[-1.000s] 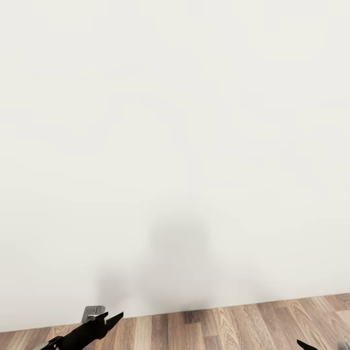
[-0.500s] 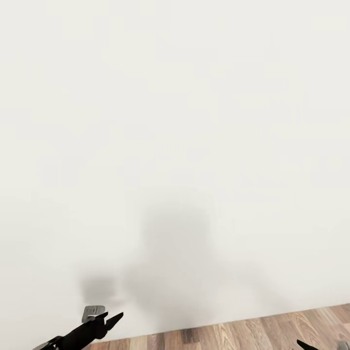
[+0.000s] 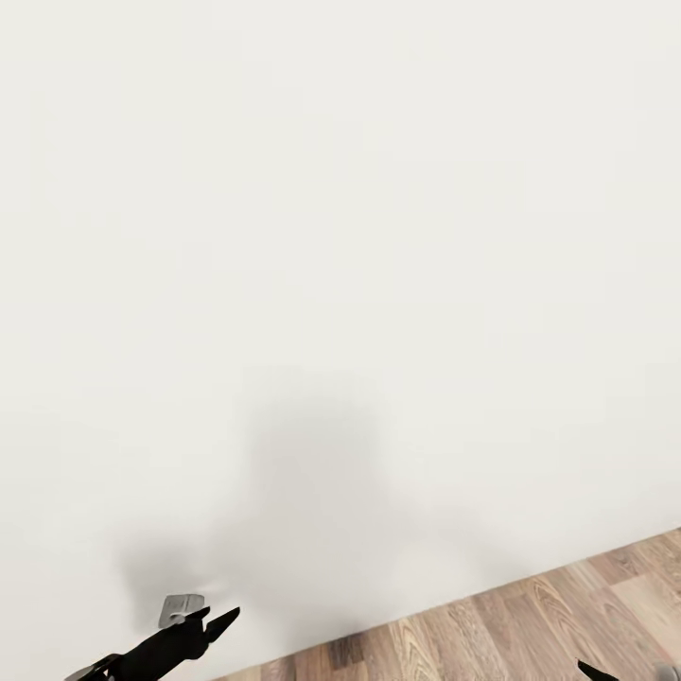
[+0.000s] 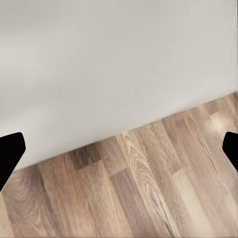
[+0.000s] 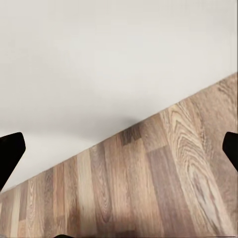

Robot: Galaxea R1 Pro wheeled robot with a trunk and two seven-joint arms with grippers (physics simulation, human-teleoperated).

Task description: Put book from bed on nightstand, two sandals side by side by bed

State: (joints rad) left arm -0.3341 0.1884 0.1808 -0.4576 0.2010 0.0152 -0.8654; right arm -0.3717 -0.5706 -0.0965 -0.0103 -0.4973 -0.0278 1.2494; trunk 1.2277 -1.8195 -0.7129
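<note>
Facing a white wall (image 3: 340, 236) closer than before, floor (image 3: 530, 624) strip narrower

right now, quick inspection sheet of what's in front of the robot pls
surface: light wood-plank floor meeting a plain white wall; a soft grey shadow lies low on the wall
job's things: nothing seen
clutter: nothing seen
grippers: left gripper at the head view's lower left, its fingers spread wide with nothing between them; right gripper likewise spread wide, fingers at the edges of its wrist view, nothing held
cables: nothing seen
surroundings: wall close ahead, the floor line running slantwise across the head view's lower right
</note>
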